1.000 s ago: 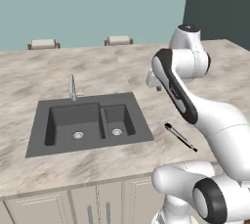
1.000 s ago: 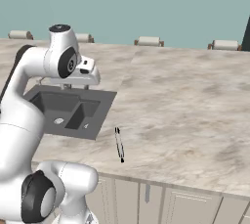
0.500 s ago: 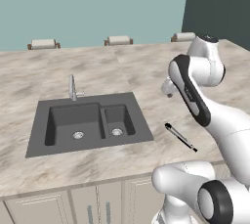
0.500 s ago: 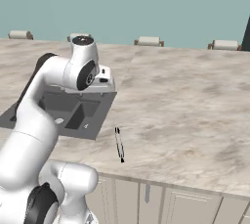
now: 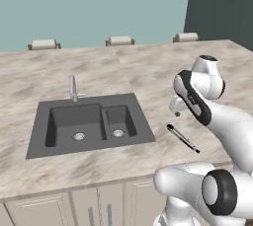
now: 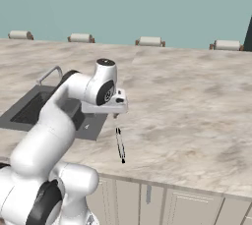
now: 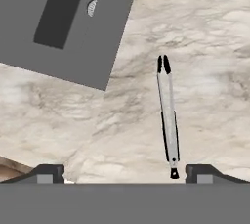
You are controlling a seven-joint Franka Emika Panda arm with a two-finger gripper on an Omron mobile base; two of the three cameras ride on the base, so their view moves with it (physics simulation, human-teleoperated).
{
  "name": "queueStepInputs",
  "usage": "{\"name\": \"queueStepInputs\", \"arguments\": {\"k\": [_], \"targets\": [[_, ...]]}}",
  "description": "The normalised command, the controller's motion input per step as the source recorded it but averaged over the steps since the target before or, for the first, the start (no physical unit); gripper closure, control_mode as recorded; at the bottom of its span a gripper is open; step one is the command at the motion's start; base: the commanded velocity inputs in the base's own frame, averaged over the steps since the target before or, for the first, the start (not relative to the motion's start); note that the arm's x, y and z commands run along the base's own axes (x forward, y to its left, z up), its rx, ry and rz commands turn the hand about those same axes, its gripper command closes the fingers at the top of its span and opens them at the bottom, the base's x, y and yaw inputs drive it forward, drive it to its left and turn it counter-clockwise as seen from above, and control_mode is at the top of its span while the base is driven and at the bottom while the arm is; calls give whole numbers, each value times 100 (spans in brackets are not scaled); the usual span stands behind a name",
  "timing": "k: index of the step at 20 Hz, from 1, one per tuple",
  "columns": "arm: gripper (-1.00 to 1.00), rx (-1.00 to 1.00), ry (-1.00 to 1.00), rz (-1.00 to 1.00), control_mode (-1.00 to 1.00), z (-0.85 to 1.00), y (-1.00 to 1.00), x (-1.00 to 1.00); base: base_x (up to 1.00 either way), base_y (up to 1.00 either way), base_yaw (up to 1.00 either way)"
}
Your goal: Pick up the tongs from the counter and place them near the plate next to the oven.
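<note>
The tongs (image 5: 183, 138) lie flat on the marbled counter (image 5: 148, 67), a thin dark stick just right of the sink. They are also on the counter top in the right base view (image 6: 120, 144) and in the hand view (image 7: 167, 115). My gripper (image 5: 176, 109) hangs above their far end, apart from them, pointing down (image 6: 115, 114). In the hand view its fingertips stand wide apart, open (image 7: 124, 174), with the tongs' near tip just inside the right fingertip (image 7: 201, 172). The plate and the oven are out of view.
A dark grey double sink (image 5: 89, 124) with a steel faucet (image 5: 73, 88) is set into the counter left of the tongs. The counter's front edge (image 6: 162, 183) runs close below them, with cabinet doors under it. Chair backs (image 5: 120, 40) line the far side.
The arm has swung right and down from above the sink's edge to over the tongs. The jaws have opened wide.
</note>
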Motion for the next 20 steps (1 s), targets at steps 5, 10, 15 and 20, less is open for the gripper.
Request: {"name": "queueStepInputs", "arguments": {"k": [5,10,15,20], "targets": [[-100,0,12,0,-100,-84,-11,40,0,0,0],[-100,0,0,-7,-100,-78,-16,34,0,0,0],[-100,-7,0,-12,-100,-66,-6,37,0,0,0],[-100,-9,7,-5,-100,-52,-3,10,0,0,0]]}}
